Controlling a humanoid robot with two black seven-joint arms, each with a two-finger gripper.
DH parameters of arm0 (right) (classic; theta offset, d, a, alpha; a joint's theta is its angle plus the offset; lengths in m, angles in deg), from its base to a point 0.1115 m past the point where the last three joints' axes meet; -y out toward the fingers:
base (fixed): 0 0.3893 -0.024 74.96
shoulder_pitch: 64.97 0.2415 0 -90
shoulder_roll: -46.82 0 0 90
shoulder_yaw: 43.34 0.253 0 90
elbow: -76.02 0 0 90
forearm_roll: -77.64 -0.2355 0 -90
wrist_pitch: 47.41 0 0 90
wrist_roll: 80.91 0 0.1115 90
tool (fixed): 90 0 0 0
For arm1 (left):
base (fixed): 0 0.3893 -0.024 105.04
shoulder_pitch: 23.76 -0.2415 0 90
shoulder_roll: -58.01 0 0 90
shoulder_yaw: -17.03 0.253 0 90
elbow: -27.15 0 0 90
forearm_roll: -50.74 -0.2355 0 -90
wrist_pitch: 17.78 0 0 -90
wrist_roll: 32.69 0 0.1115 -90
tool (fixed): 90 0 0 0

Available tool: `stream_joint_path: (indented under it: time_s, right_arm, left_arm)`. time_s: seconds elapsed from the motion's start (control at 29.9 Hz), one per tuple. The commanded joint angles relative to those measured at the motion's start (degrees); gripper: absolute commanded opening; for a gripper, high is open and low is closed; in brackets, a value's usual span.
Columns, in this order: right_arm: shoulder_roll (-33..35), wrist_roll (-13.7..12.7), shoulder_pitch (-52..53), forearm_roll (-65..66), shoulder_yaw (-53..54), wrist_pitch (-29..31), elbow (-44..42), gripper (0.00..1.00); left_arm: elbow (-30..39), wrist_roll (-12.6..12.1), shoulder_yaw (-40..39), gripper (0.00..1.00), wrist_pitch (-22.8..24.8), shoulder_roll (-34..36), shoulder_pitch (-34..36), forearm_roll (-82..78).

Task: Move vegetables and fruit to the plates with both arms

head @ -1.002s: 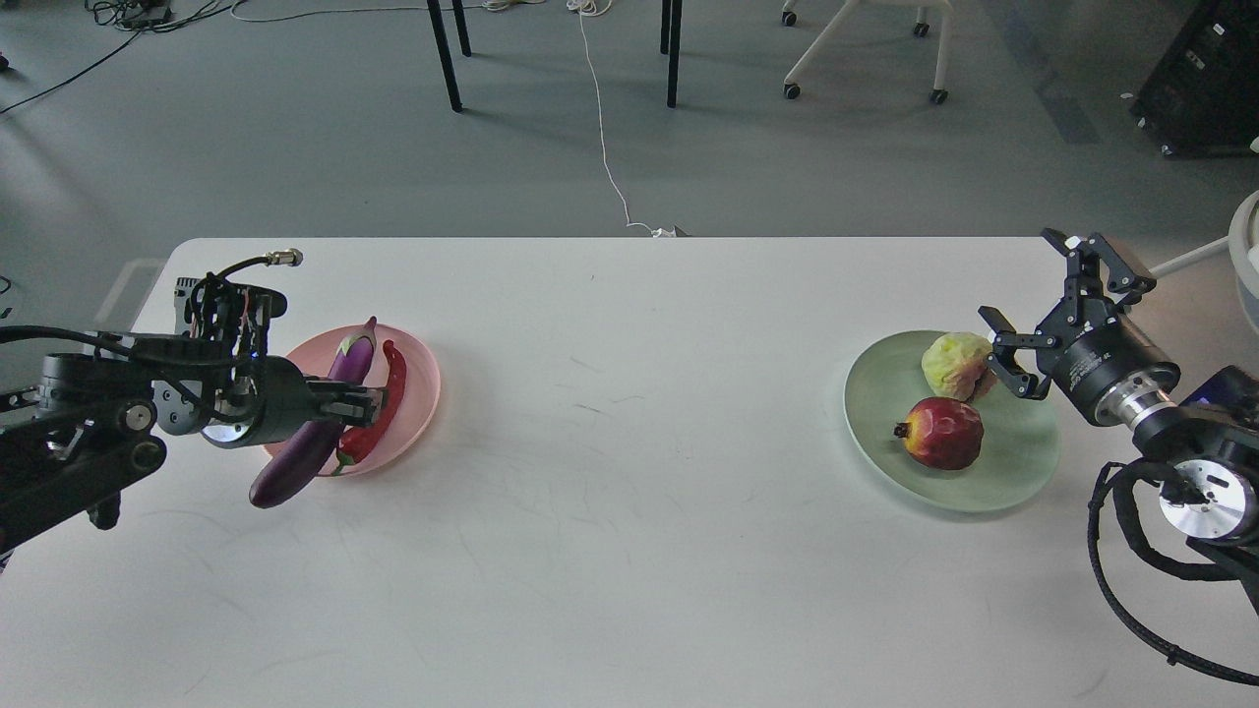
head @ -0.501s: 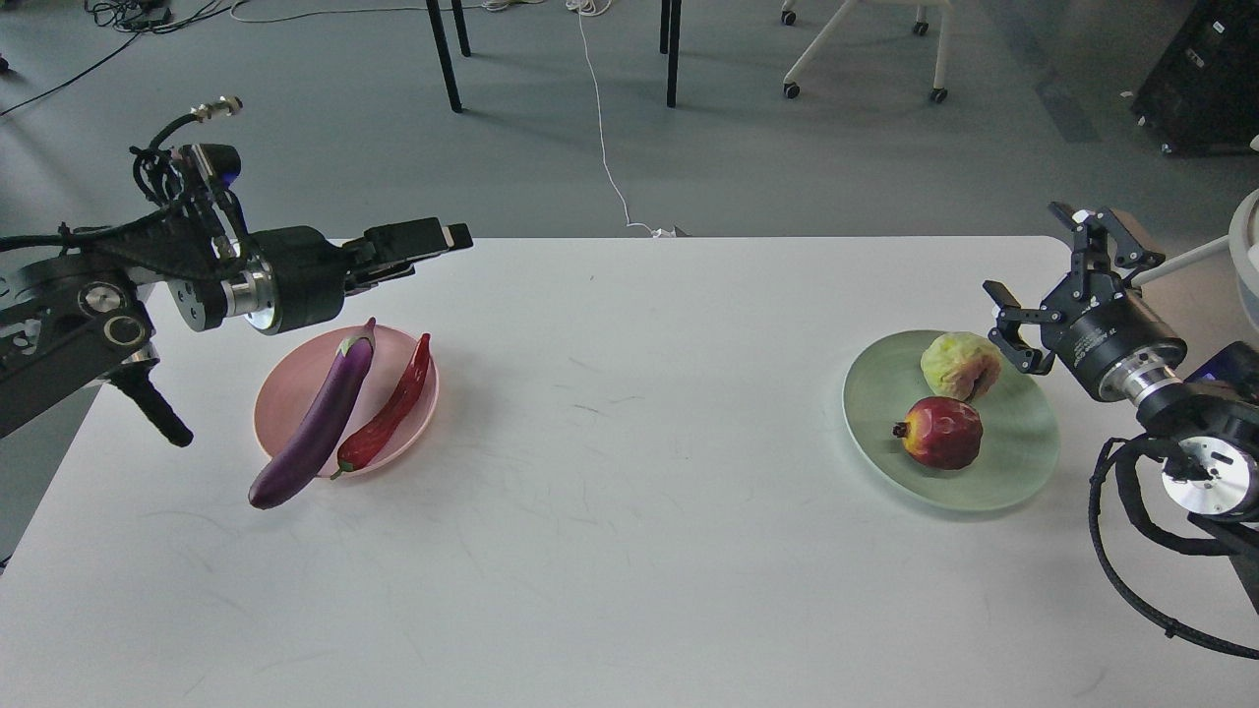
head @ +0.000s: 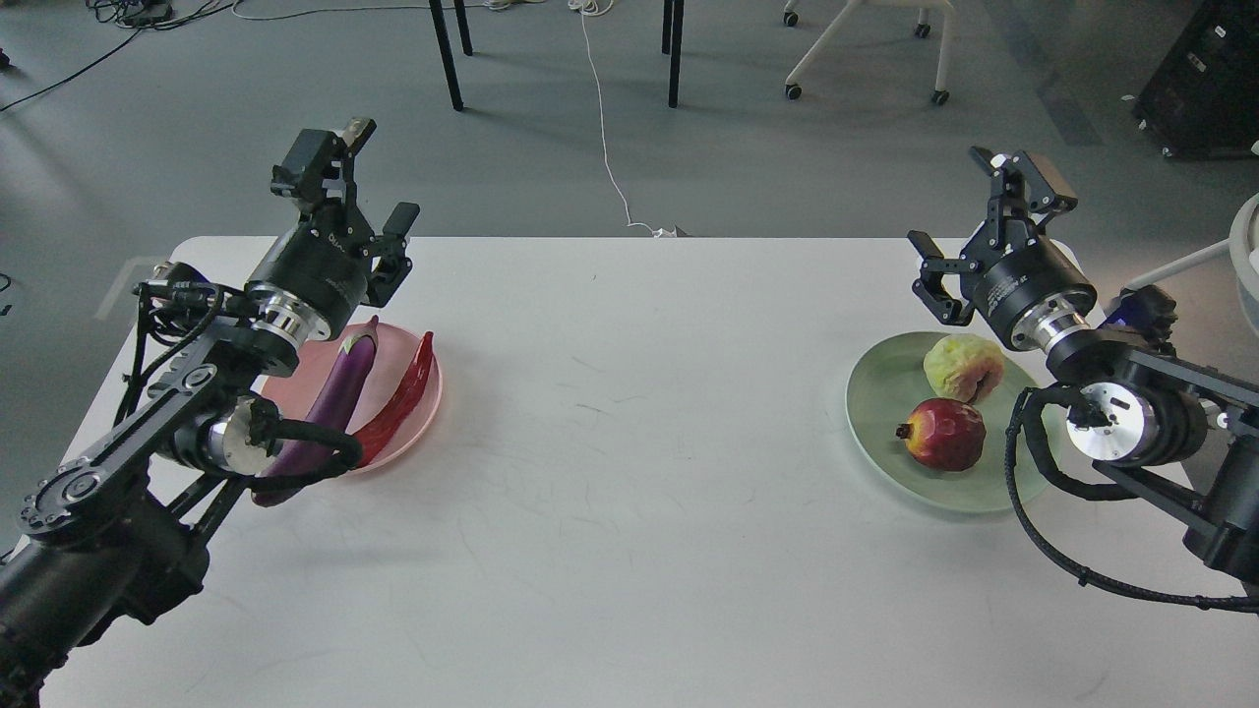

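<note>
The purple eggplant (head: 332, 401) and the red chili (head: 401, 398) lie side by side on the pink plate (head: 430, 391) at the left; the eggplant's lower end hangs over the plate's front rim behind my left arm. The pomegranate (head: 944, 434) and the yellow-green fruit (head: 962, 366) sit on the green plate (head: 878, 418) at the right. My left gripper (head: 359, 192) is raised above the table's far edge behind the pink plate, open and empty. My right gripper (head: 974, 221) is raised behind the green plate, open and empty.
The white table (head: 629, 442) has a wide bare stretch between the two plates. On the floor beyond its far edge are black table legs (head: 445, 59), a white cable (head: 602, 128) and a white chair base (head: 866, 44). A white rounded object (head: 1247, 256) sits at the right edge.
My left gripper let go of the chili, lifted off the pink plate and now points up and away. My right gripper rose and moved back-left from beside the yellow-green fruit.
</note>
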Motion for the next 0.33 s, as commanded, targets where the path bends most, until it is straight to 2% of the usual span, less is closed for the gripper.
stream_joint_path:
  time_s: [0.0,0.3]
  right_arm:
    - [0.4,0.0,-0.6,0.4,-2.5,3.4,-0.1,0.98]
    - [-0.1,0.0,-2.4,1.6,2.2,3.2,-0.1,0.99]
  left_arm:
    - [-2.0,0.0,-2.2,0.99,2.8,-1.5,-3.0,-5.1]
    - [-2.0,-0.2,-3.7,0.99,2.9,-3.8,-4.7,-5.6]
